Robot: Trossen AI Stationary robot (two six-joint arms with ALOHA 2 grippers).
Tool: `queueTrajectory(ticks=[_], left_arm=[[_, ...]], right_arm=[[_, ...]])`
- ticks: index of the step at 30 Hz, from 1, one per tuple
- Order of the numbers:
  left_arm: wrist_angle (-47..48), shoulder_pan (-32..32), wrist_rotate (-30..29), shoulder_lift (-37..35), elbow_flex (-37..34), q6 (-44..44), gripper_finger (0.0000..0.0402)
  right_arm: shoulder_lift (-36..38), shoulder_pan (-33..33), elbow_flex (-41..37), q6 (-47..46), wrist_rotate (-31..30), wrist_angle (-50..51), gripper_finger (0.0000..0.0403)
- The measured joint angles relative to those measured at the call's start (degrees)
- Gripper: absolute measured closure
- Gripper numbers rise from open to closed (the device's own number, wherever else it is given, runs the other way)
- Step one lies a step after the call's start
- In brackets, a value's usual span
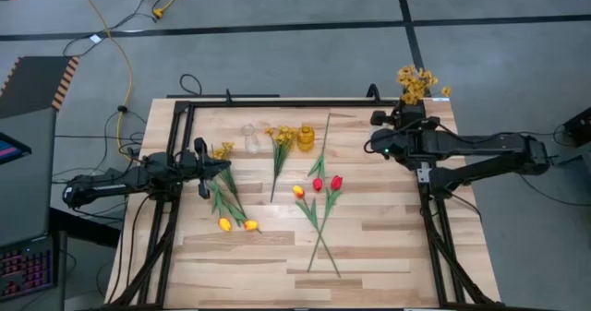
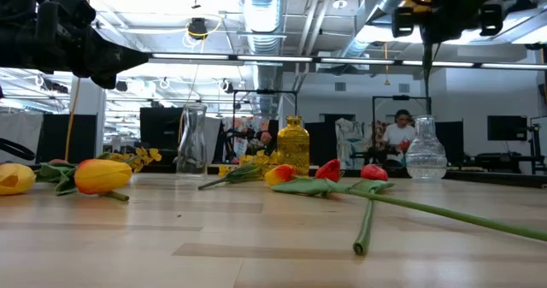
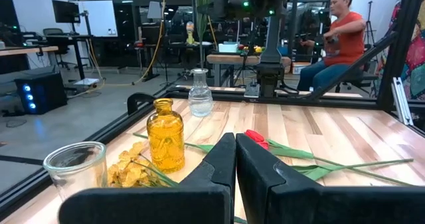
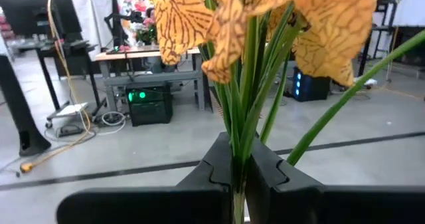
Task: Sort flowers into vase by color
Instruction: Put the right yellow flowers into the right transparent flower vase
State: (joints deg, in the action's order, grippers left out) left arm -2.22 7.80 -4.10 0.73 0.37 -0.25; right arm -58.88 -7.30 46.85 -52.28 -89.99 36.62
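My right gripper is raised over the table's far right corner, shut on a spray of mustard-yellow blossoms. On the table lie red tulips, an orange tulip, two yellow tulips and two more yellow sprays. A yellow glass vase and a clear vase stand near the far edge. A clear round vase stands farther right. My left gripper waits shut and level at the table's left. My right gripper pinches the spray's bundled green stems between its two fingers, just below the blossoms. The fingers are level and lie across the stems. The spray is lifted clear of the table, blossoms up, with a stem end hanging below the gripper.
A black metal frame runs along the table's far edge and down both sides. A person sits beyond the table's right side. Bare wood lies toward the near edge.
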Motion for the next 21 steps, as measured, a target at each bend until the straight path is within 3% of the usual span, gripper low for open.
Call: queueTrajectory(ticks=[11,21], left_arm=[[-0.2,0.0,-1.5,0.0,0.0,0.0,0.0401],[-0.3,0.0,-1.5,0.0,0.0,0.0,0.0401]], right_arm=[[-1.5,-3.0,0.0,-0.4,0.0,-0.2,0.0363],[-9.1,-3.0,0.0,-3.8,0.0,-0.7,0.0357]])
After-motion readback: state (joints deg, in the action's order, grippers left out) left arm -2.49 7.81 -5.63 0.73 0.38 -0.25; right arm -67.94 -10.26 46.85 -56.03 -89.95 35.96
